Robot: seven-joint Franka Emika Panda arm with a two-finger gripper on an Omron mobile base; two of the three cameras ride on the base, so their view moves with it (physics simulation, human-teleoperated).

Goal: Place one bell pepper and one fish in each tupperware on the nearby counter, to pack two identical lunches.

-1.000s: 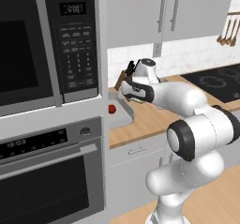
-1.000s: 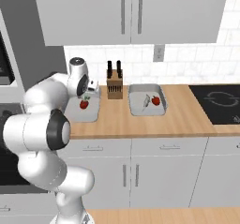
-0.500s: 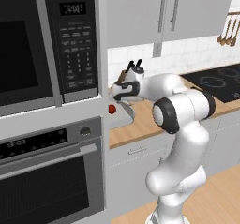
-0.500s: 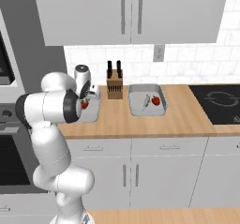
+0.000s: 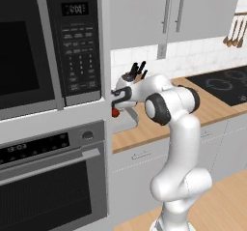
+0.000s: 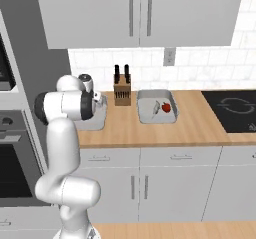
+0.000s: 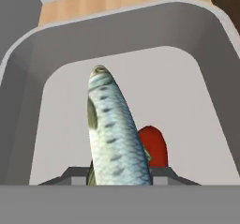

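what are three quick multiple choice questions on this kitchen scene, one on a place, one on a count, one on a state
1. Where is the knife block?
A. between the two tupperwares
B. on the cooktop
C. inside the oven

2. How many things lie in the right tupperware?
A. none
B. two
C. four

3. What is the gripper doing?
A. hanging open above the cooktop
B. shut on a fish over the left tupperware
C. gripping a knife

Answers:
1 A: the right base view shows it between the trays.
2 B: a pepper and a fish lie there.
3 B: the hand view shows the held fish above the left tupperware.
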